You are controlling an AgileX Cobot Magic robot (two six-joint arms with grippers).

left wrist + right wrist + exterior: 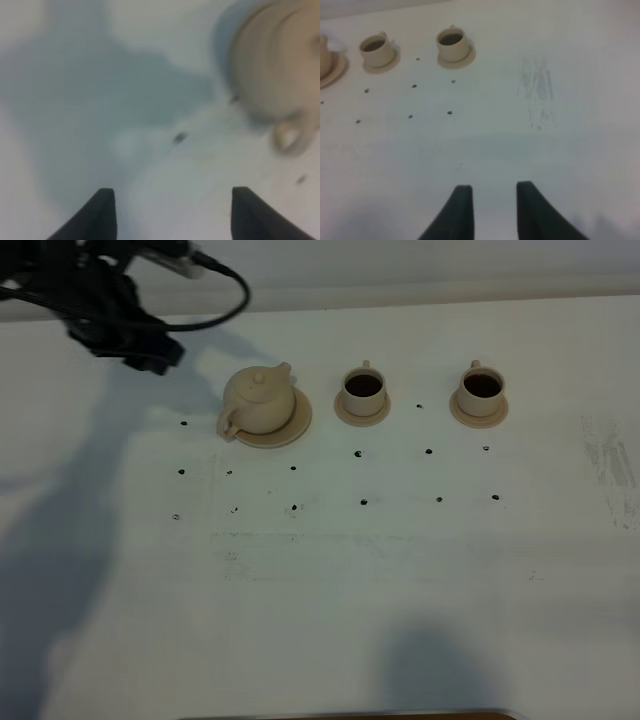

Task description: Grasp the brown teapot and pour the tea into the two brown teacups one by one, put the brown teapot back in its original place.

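We see the brown teapot [259,402] on its saucer [297,423], both teacups [363,388] [482,388] full (dark tea); left gripper [170,212] wide apart, right gripper [494,210] narrow, empty.

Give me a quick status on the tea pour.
Left pincer open, empty, right pincer open, empty. Teapot on its saucer; both teacups hold dark tea. Nothing in the way.

right gripper [492,210] slightly parted above white table [570,150], two dark-filled teacups [415,46] on saucers beyond
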